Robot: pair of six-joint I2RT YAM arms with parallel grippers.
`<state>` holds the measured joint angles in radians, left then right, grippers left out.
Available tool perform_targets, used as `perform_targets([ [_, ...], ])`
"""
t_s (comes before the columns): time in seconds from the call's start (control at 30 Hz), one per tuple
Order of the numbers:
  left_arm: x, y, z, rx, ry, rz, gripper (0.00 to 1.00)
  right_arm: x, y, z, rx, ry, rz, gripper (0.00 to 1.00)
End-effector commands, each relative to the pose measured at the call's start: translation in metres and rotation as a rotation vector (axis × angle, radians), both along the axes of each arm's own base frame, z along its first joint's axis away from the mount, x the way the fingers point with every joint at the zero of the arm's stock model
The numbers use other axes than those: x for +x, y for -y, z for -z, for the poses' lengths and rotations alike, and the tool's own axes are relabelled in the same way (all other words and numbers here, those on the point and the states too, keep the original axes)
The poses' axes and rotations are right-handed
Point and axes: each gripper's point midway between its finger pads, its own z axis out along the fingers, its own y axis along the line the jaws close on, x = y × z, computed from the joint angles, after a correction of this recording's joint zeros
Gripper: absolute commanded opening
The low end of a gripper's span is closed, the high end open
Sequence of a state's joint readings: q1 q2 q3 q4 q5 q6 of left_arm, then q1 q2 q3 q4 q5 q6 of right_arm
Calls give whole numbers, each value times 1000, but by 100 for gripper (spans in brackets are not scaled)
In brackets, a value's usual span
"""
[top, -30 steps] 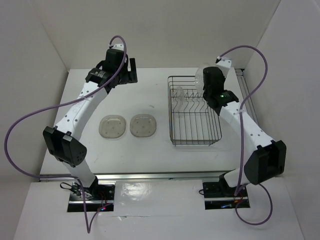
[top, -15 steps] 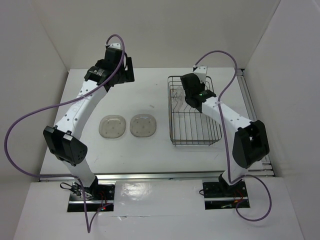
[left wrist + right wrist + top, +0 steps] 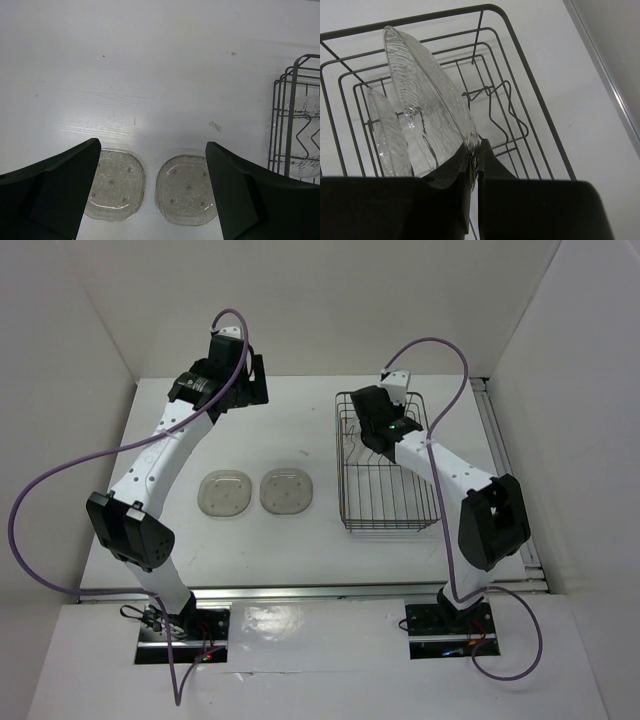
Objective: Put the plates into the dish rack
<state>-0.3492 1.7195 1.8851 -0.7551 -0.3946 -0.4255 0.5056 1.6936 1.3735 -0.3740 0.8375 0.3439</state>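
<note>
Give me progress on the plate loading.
Done: one clear plate stands in the rack. In hand: right hand pinches a second clear plate on edge beside it, not yet released. To do: two clear plates flat on the table; left hand open, empty.

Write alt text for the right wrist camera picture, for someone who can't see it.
The right gripper pinches the rim of a clear plate, holding it on edge over the dark wire dish rack. A second clear plate stands on edge close beside it in the rack, and the white table shows beyond.
</note>
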Motion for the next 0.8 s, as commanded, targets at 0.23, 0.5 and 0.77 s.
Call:
perform_targets([
  [0.23,6,1,-10,-17,38,2,100,3,-8,-8,-13,36,58,1],
  [0.5,6,1,-10,-9,37,7,100,6,-17,0,-3,21,51,34],
  [0.77,16,-29,30,-43,-55,-53,100,5,-13,-12,-15,35,62,100],
])
